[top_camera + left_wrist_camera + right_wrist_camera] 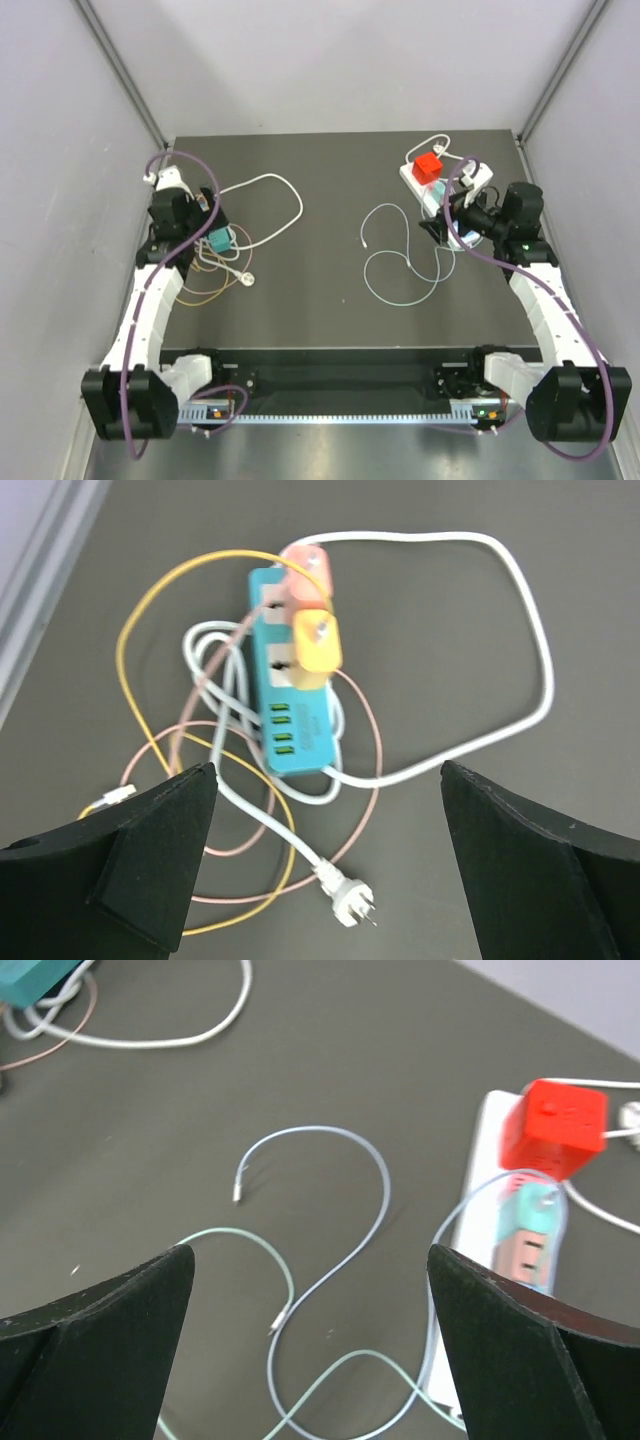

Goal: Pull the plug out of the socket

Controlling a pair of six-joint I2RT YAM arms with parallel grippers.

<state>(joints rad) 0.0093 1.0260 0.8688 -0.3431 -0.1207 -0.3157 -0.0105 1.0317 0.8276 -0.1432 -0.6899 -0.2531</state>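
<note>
On the left side of the dark tabletop [320, 300], the left fingers [150, 850] are hanging wide apart above a short teal power strip [300, 735], gripping nothing. A pink plug [310, 570] and a yellow plug [317, 645] are sitting in that strip's outlets, while a white cord [535, 640] is looping out to its right and ending in a bare white plug [350, 900] lying loose just near of the strip. A thin yellow cable [125, 670] is curling around the strip's left side. Toward the middle right, a pale blue cable [375, 1175] and a pale green cable [270, 1250] are snaking loosely across the surface. At the far right, the long white socket strip [483, 1170] is lying flat, with a red cube-shaped plug [555, 1128] sitting in its far end and a teal plug [535, 1215] and a pink plug [522, 1255] seated nearer along it. The right fingers [520, 1360] are hovering spread apart over the strip's near end, holding nothing.
</note>
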